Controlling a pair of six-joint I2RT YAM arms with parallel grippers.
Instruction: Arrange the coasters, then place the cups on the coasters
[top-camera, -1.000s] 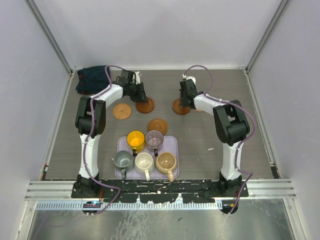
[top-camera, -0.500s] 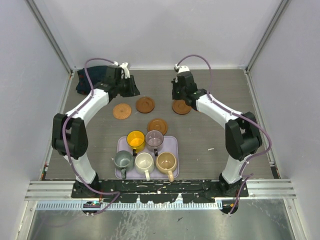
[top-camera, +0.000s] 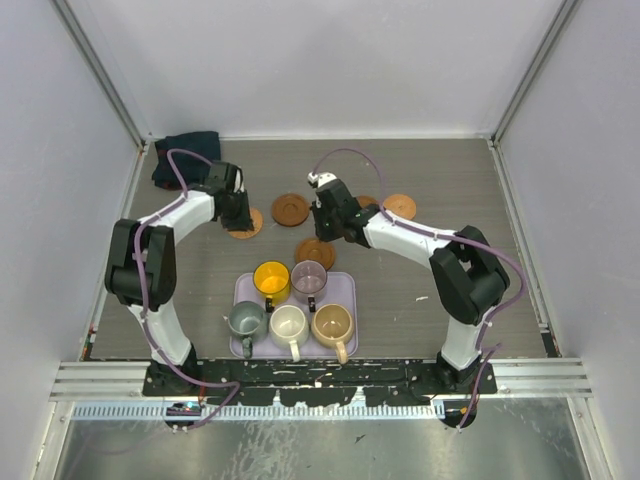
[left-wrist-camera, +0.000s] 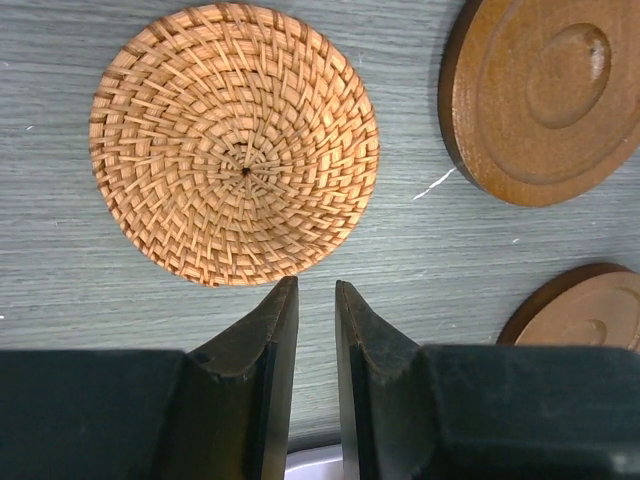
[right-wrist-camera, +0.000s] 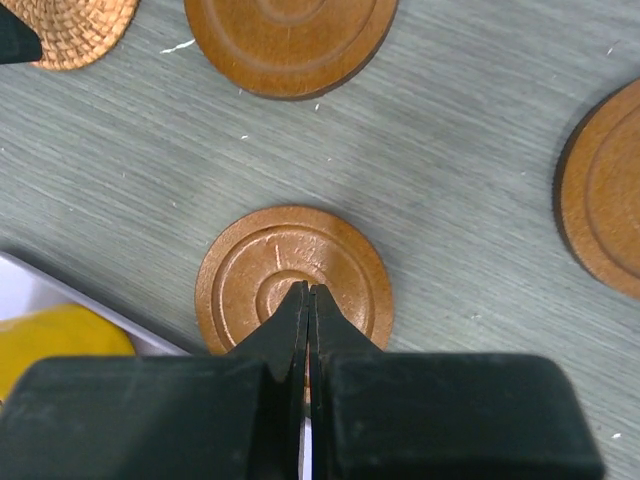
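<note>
Several coasters lie on the grey table: a woven one (top-camera: 247, 224) (left-wrist-camera: 235, 143), wooden ones at the back (top-camera: 291, 209) (left-wrist-camera: 545, 95), the right (top-camera: 400, 206) and just beyond the tray (top-camera: 315, 252) (right-wrist-camera: 255, 262). My left gripper (top-camera: 238, 213) (left-wrist-camera: 316, 285) hovers at the woven coaster's near edge, its jaws a narrow gap apart with nothing between. My right gripper (top-camera: 322, 226) (right-wrist-camera: 308, 288) is shut and empty, tips over the middle of the coaster beyond the tray. Yellow (top-camera: 271, 279), mauve (top-camera: 309, 279), grey-green (top-camera: 246, 320), white (top-camera: 288, 324) and tan (top-camera: 332, 322) cups stand on the tray.
The lavender tray (top-camera: 345, 290) sits near the front centre. A dark cloth bundle (top-camera: 185, 155) lies at the back left corner. Another coaster (top-camera: 366, 203) is half hidden behind the right arm. Grey walls close in the table on three sides.
Both arms swung forward from the back. My left gripper went from the back wooden coaster to the woven one and narrowed. My right gripper moved left, over the coaster by the tray.
</note>
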